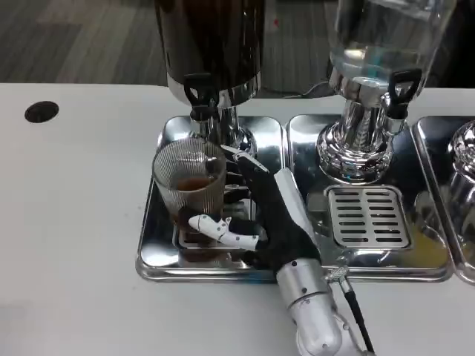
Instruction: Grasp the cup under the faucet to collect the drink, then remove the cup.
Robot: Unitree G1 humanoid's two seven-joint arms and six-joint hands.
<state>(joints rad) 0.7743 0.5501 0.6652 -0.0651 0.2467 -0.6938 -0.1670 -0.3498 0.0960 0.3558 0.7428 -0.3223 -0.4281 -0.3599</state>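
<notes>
Head view: ribbed clear cup (190, 182) stands upright, long axis vertical, mouth up, w/ a bit of brown drink in the bottom. It sits on the left chrome drip tray (156, 252), just near of the black faucet (197, 95) of the dark dispenser (210, 44), roughly under the spout.

Right hand (261, 215) reaches in from the near right, forearm running diagonally up-left. It's wrapped on the cup: white thumb across the near side low on the glass, black-and-white fingers (245, 165) round the far right side. So clamped on the cup, not spread. Can't tell if the cup base is touching the tray or just off it.

To the right: second dispenser w/ clear tank (386, 37), partly filled w/ water, its own black faucet (398, 87) and a tray w/ slotted grate (369, 216). Black round hole (41, 111) in the white table (67, 222), far left. Thin black cable (355, 315) runs along the right forearm.
</notes>
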